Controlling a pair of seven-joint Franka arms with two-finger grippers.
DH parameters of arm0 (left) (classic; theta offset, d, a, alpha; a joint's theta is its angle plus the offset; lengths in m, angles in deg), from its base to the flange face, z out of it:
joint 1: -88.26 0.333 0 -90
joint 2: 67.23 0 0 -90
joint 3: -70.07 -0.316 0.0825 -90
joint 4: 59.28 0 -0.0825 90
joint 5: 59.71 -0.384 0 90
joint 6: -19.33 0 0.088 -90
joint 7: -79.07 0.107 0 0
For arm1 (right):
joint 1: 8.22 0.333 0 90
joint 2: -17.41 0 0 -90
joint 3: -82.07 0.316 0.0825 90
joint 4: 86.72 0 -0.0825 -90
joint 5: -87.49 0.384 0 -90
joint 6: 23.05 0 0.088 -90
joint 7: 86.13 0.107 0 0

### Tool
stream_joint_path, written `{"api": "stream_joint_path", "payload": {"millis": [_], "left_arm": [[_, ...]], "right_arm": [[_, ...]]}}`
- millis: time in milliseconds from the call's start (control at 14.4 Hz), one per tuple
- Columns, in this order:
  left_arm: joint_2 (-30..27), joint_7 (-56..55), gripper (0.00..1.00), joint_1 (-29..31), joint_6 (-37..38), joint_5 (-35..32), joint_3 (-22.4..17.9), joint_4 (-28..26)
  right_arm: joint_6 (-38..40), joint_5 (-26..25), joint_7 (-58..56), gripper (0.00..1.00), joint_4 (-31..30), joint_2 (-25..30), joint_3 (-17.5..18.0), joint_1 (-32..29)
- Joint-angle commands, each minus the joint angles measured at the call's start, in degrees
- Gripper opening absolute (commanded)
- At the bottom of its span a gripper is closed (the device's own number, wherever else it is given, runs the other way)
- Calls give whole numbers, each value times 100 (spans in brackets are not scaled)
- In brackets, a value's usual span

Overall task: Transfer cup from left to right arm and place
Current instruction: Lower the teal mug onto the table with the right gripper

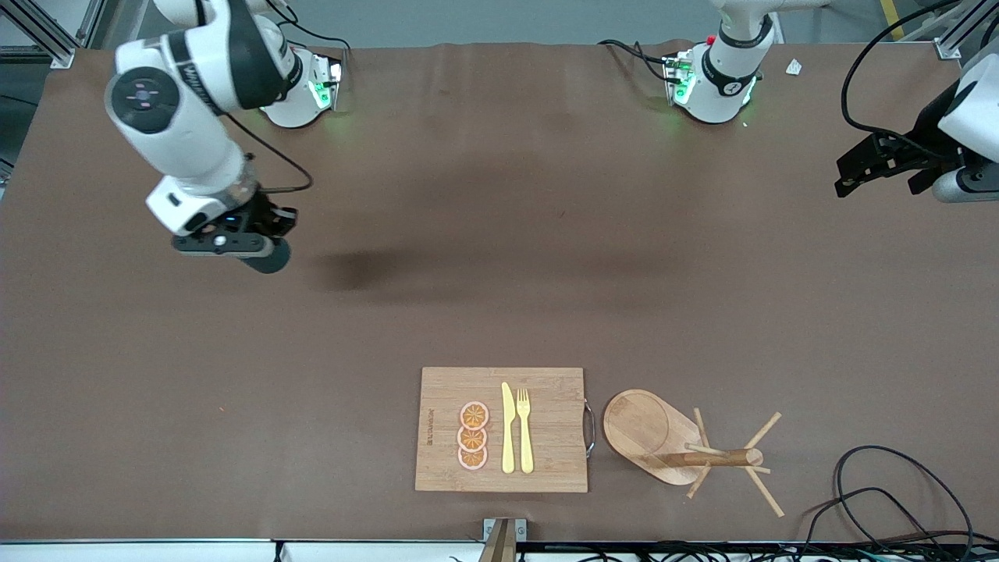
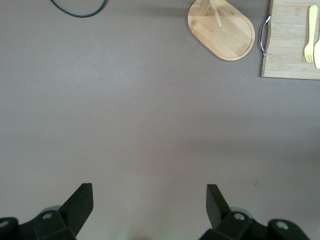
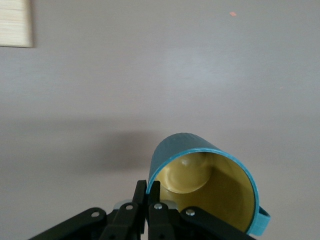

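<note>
Brown cloth covers the long table [image 1: 499, 234], where the handover looks already done. At the right arm's end, the right claw [image 3: 148, 192] hangs above bare cloth, pinched shut on the rim of the cup [image 3: 210, 182], which tips on its side with its yellow inside showing. Over the left arm's end, the left claw [image 2: 150, 202] waits with its fingers spread wide and nothing between them. Setting the cup down appears to be what is left. Nearer the front camera lie a cutting board [image 1: 546, 460] with knife and fork, and an upright wooden mug rack [image 1: 663, 445].
</note>
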Motion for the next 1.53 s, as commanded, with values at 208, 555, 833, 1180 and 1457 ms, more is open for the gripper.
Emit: {"api": "stream_joint_path", "payload": {"millis": [208,555,833,1180,1457], "left_arm": [[-20,97,100,13,15,-120,82,90],[-12,62,100,22,-2,-120,187,81],[-3,62,100,4,-37,-120,196,81],[-3,9,100,22,-81,-112,223,81],[6,35,100,22,-90,-120,223,81]], "right_arm": [[-1143,52,-2011,0,-1124,370,28,-1292],[-2338,52,-2020,0,-1942,231,28,-1239],[-2918,52,-2099,0,-1969,-253,20,-1292],[-3315,52,-2564,0,-1969,-605,20,-1687],[-3447,52,-2723,0,-1969,-754,28,-1802]]}}
